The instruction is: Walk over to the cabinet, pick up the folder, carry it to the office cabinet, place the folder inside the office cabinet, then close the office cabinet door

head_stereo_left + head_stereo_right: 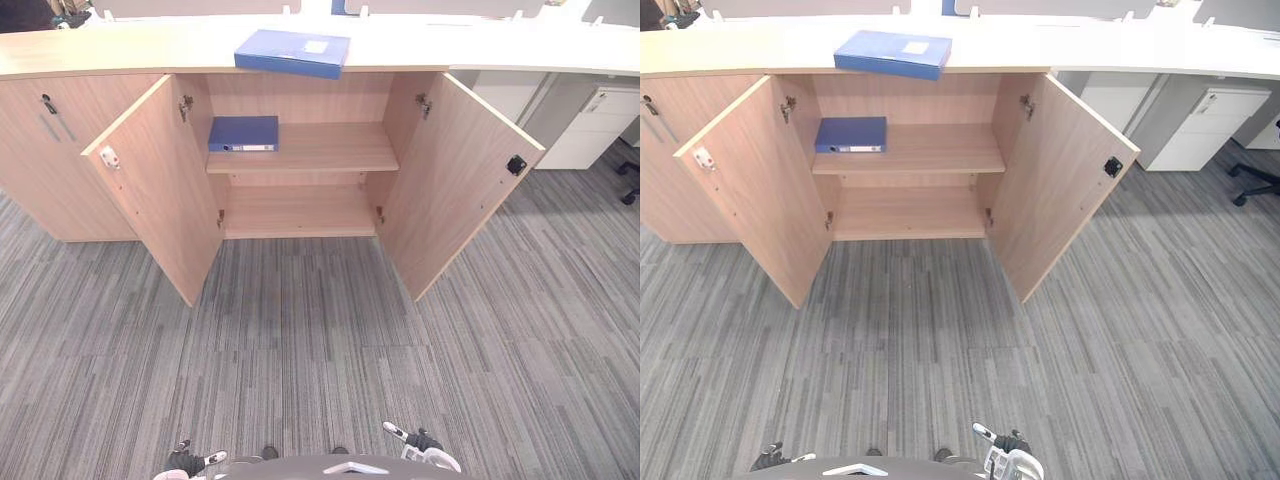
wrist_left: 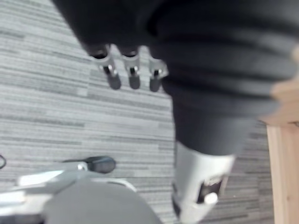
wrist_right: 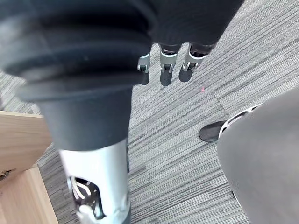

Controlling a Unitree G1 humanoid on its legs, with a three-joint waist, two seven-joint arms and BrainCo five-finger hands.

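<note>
A large blue folder [image 1: 293, 52] with a white label lies flat on the top of the wooden cabinet [image 1: 120, 50]. A smaller blue folder [image 1: 243, 133] lies on the upper shelf inside. Both doors stand wide open, the left door [image 1: 160, 190] and the right door [image 1: 455, 180] swung out toward me. My left hand [image 1: 190, 461] and right hand [image 1: 420, 442] hang low at the near edge, far from the cabinet. In the wrist views the left hand [image 2: 133, 77] and the right hand [image 3: 166, 70] have straight fingers [image 3: 186, 71] over carpet and hold nothing.
Grey striped carpet [image 1: 320, 340] stretches between me and the cabinet. A closed cabinet section [image 1: 50, 140] with handles stands to the left. A white drawer unit [image 1: 600, 125] and an office chair's base [image 1: 1255, 180] stand at the right.
</note>
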